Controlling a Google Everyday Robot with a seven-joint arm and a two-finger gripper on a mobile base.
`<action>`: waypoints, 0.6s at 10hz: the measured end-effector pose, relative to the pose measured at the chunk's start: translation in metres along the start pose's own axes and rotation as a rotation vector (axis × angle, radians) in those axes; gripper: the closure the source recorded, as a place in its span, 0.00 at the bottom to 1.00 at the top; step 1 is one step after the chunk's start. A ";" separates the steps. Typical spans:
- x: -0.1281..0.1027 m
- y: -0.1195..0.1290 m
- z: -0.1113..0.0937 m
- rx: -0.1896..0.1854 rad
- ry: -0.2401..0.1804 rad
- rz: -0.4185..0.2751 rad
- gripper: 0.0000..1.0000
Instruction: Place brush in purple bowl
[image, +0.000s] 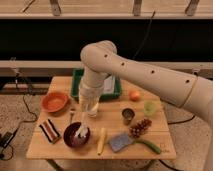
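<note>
The purple bowl (70, 141) stands near the table's front left. The brush (81, 131) hangs tilted, its white head low inside the bowl and its slim handle rising up and to the right. My gripper (82, 119) sits well above the bowl's far rim, at the end of the big white arm, and is shut on the brush handle. I cannot tell whether the head touches the bowl's bottom.
An orange bowl (55, 101) sits left of the arm, a green tray (79, 79) behind it. A striped packet (49, 130) lies left of the purple bowl, a yellow vegetable (102, 141) right of it. Further right are a blue sponge (120, 142), a metal cup (128, 116), grapes (140, 127), a green cup (149, 107) and an orange fruit (134, 95).
</note>
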 end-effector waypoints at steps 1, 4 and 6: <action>0.011 -0.001 0.017 0.006 -0.028 0.031 0.45; 0.021 -0.005 0.032 0.008 -0.051 0.059 0.21; 0.028 -0.005 0.041 0.003 -0.061 0.078 0.20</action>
